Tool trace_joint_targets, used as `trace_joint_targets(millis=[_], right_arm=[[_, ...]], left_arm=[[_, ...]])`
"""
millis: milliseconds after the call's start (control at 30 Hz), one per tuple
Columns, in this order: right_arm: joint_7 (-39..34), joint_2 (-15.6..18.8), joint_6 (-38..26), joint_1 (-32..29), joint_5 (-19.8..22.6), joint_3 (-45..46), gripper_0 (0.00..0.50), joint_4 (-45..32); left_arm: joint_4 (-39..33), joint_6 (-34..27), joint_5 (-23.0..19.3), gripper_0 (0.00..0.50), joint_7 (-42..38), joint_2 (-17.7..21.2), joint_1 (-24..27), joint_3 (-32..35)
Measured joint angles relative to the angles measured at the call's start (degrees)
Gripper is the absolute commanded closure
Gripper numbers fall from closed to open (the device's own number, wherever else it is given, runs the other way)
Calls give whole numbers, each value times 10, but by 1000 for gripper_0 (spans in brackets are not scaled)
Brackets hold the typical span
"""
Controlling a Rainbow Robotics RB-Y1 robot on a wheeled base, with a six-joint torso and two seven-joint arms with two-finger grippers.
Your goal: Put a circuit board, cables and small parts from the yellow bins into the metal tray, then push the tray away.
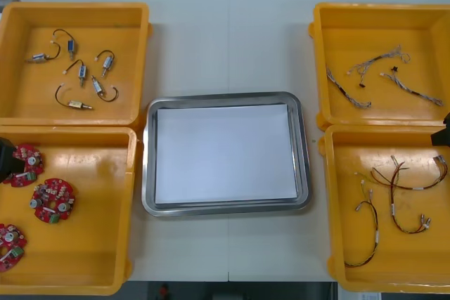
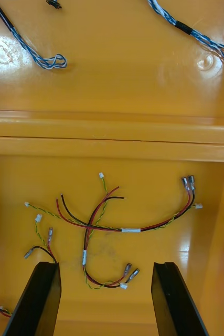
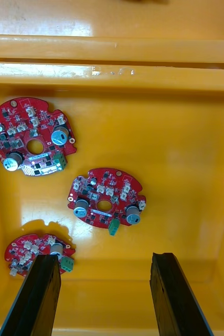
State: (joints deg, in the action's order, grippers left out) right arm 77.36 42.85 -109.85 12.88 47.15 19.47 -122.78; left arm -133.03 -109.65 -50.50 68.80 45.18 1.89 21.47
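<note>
The metal tray (image 1: 304, 147), white inside, lies at the table's middle with nothing in it. Three round red circuit boards (image 1: 52, 199) lie in the near left yellow bin (image 1: 84, 138). My left gripper (image 3: 105, 258) hangs open above that bin, and the middle board (image 3: 105, 198) lies just beyond its fingertips. Another board (image 3: 30, 137) is farther off, and the third (image 3: 30, 253) sits by one finger. My right gripper (image 2: 105, 265) is open over the near right bin (image 1: 394, 135), above red and yellow cables (image 2: 106, 226).
The far left bin (image 1: 144, 47) holds several small metal parts (image 1: 81, 72) with black leads. Twisted blue and white cables (image 1: 380, 75) lie in the far right bin (image 1: 320, 54). Black arm parts show at the left edge (image 1: 5, 156) and right edge (image 1: 443, 135).
</note>
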Motion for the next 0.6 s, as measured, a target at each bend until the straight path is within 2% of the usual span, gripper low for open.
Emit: trace_joint_targets(millis=[600], right_arm=[[0, 0, 0, 0, 0, 0, 0, 0]], left_arm=[[0, 0, 0, 0, 0, 0, 0, 0]])
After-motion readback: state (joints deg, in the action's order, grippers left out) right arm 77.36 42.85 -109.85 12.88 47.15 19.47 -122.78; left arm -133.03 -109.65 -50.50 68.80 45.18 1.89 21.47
